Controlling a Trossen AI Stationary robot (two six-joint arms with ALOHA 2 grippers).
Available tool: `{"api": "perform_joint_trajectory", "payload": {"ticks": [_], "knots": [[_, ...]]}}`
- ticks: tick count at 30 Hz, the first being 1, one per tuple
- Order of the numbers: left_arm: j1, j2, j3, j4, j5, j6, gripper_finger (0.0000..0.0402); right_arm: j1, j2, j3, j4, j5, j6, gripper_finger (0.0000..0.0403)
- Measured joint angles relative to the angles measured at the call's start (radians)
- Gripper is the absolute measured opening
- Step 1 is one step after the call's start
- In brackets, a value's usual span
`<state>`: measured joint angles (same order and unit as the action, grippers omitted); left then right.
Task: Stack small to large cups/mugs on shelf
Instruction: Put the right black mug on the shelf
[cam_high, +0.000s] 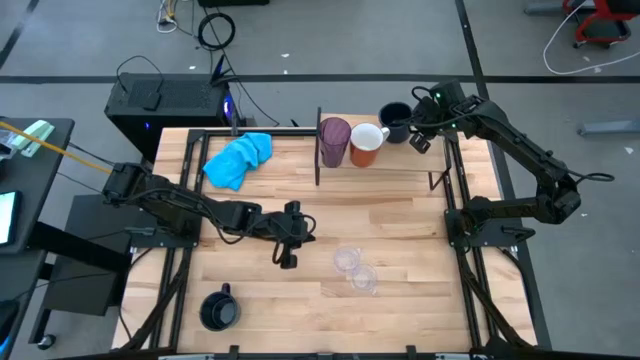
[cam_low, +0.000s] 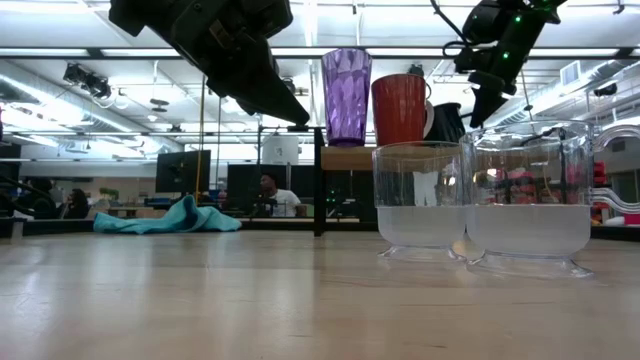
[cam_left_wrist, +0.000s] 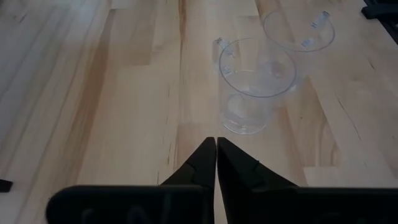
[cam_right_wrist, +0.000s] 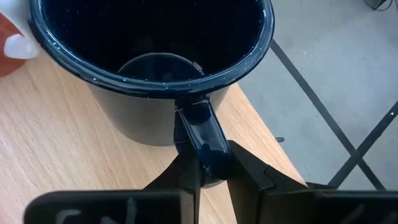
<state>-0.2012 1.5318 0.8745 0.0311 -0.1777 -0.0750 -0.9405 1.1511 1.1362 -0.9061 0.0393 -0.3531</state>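
Gripping hand: our right hand is clamped on the handle of a glossy black handled mug, fingers pinching the handle from both sides.
Held mug: this black mug stands upright on the light wooden board shelf at the far right of the row, just beside the orange mug.
Shelf row: we see a tall translucent purple tumbler by the thin dark upright panel, then an orange mug with white inside, then the black mug; in the low view the tumbler and orange mug stand side by side.
Left hand: our left hand hovers above the plank-topped wooden surface with fingers pressed together, holding nothing.
Clear cups: two small clear plastic cups stand upright and close together on the surface, just ahead of the left hand; whether they touch we cannot tell.
Second black mug: another black handled mug sits on the near left part of the surface, well apart from the rest.
Cloth: a crumpled bright blue cloth lies on the far left of the surface.
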Motion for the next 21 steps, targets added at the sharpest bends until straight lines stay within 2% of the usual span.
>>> {"api": "perform_joint_trajectory", "payload": {"ticks": [10, 16, 21], "knots": [[0.000, 0.000, 0.000, 0.000, -0.001, -0.011, 0.0015, -0.015, 0.005, 0.000, 0.015, -0.003, -0.015, 0.0063], [0.000, 0.000, 0.000, -0.005, -0.001, -0.011, 0.0024, -0.071, 0.004, 0.001, -0.074, 0.001, -0.038, 0.0064], [0.000, 0.000, 0.000, -0.005, -0.001, -0.011, 0.0017, -0.087, -0.003, 0.001, -0.108, 0.002, -0.065, 0.0064]]}}
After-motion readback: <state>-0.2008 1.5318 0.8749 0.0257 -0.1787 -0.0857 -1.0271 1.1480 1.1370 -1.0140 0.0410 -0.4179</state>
